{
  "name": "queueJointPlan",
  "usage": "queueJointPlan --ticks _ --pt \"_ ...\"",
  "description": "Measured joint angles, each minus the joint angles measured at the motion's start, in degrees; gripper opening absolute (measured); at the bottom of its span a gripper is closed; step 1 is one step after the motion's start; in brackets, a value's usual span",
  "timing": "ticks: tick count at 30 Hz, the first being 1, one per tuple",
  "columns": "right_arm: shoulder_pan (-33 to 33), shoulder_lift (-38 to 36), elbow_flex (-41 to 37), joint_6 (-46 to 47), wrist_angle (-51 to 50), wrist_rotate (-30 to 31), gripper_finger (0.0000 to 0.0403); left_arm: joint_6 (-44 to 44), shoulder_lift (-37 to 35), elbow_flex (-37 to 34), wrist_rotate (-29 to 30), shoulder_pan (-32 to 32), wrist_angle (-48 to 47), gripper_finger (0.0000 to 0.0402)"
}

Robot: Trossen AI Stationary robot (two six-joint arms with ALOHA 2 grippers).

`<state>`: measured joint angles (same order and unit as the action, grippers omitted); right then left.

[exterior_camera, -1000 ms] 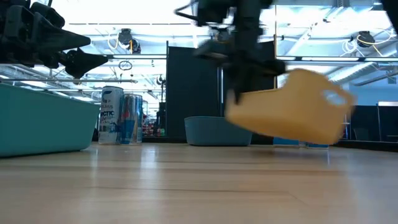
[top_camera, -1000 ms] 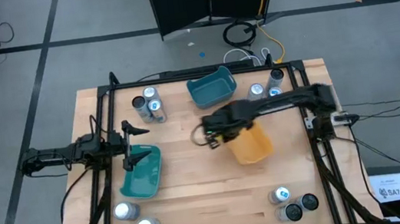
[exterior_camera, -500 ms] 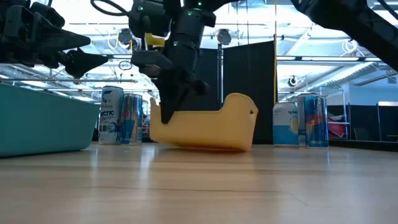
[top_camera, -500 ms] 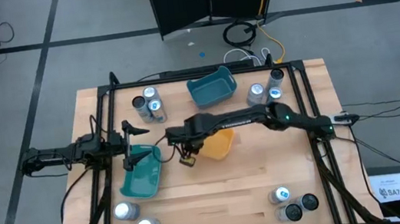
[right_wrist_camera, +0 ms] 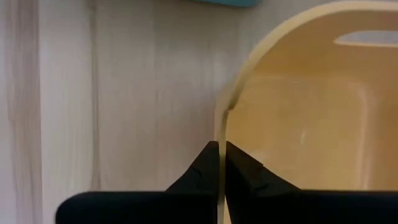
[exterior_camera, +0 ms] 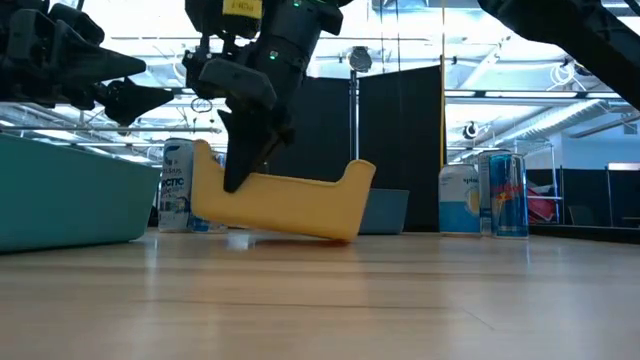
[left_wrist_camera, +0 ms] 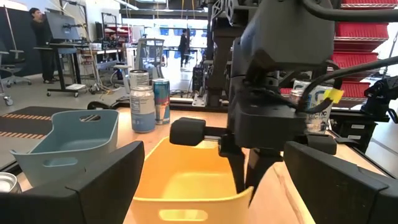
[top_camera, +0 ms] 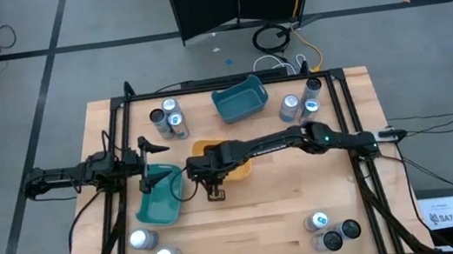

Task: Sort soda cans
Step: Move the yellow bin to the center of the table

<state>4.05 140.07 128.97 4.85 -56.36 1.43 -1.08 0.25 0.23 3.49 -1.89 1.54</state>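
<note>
From overhead I see the right gripper (top_camera: 212,174) reaching across the table's middle to the orange tray (top_camera: 229,157), but not how it holds it. The right wrist view settles that — its fingers (right_wrist_camera: 200,168) are pressed together on the tray's thin rim. The low view adds that the orange tray (exterior_camera: 282,198) sits tilted, one end off the wood. The left gripper (top_camera: 151,164) hangs with jaws spread wide over the teal tray (top_camera: 160,197), just beside the orange one. The soda cans (top_camera: 168,119) stand in clusters at the table's four corners, none in a tray. A blue tray (top_camera: 240,101) sits at the far edge; in the low view the orange tray hides most of it.
</note>
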Motion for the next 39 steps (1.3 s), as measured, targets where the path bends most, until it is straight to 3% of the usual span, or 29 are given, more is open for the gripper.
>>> queueJointPlan --ticks 7,39 --pt "0.2 0.0 0.0 -3.5 0.0 0.0 0.0013 0.0 0.0 0.0 0.0 0.0 0.0 0.0393" --pt "-1.4 0.0 0.0 -1.0 -3.3 1.9 0.0016 0.0 0.0 0.0 -0.3 0.0 0.0 0.0393"
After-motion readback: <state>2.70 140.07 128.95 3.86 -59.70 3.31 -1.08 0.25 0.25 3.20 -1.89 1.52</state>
